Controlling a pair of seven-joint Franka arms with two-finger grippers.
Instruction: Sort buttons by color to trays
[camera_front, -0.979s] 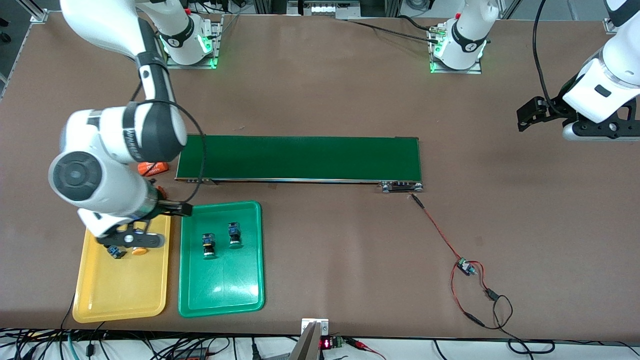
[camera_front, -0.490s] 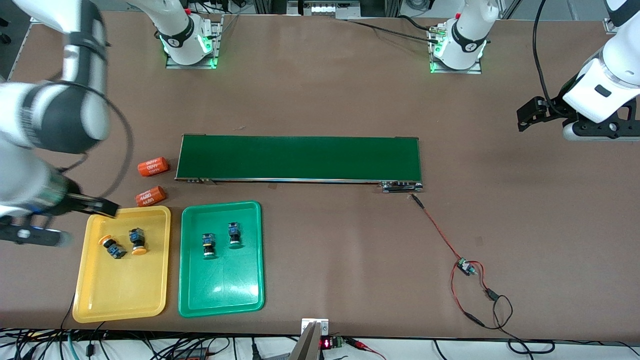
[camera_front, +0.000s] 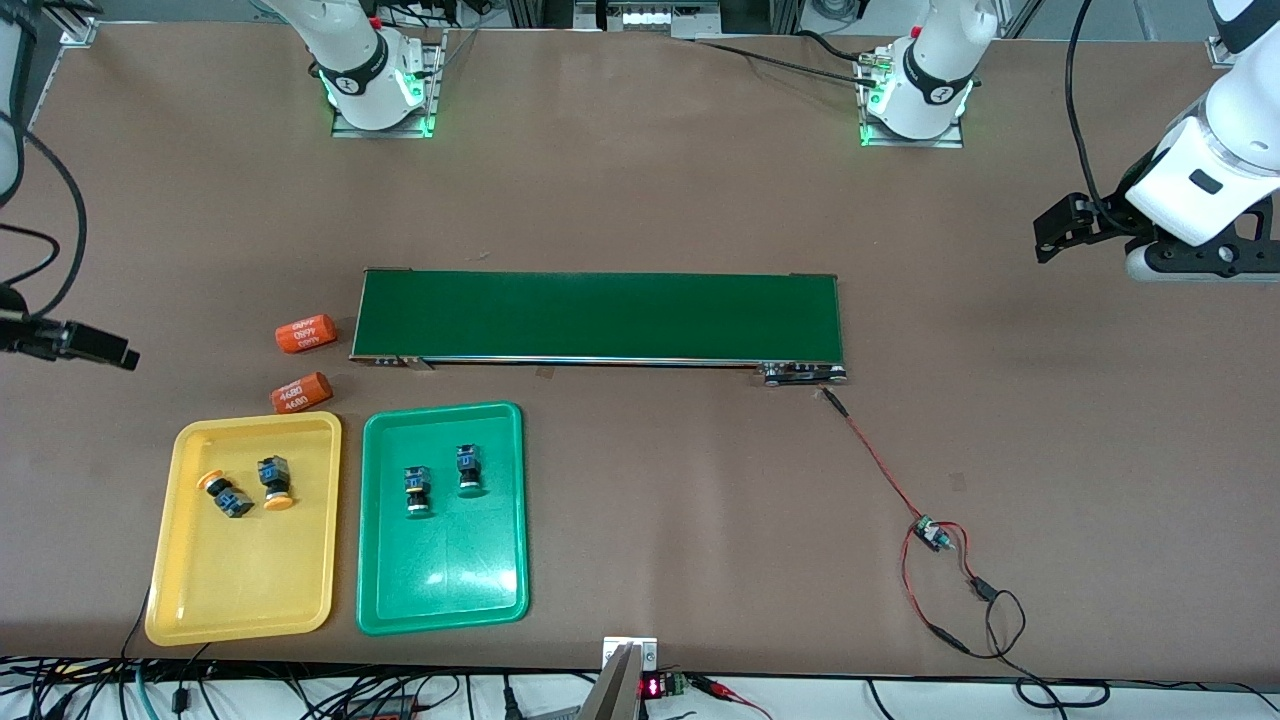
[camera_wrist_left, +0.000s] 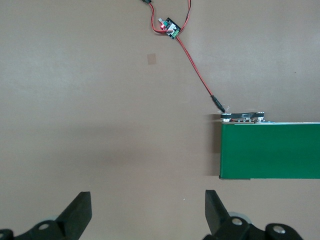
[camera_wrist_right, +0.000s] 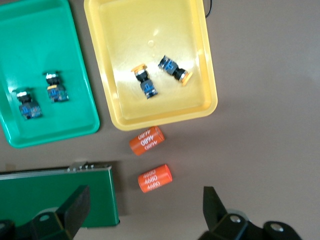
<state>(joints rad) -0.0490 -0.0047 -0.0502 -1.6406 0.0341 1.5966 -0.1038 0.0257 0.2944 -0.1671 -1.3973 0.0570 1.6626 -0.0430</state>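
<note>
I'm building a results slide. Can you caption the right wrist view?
Sorted: two yellow buttons in the yellow tray, two green buttons in the green tray; right gripper above, jaws open.

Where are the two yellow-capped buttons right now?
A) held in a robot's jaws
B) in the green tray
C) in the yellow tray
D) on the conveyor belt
C: both yellow-capped buttons lie in the yellow tray, while the green tray beside it holds the two green-capped ones.
</note>
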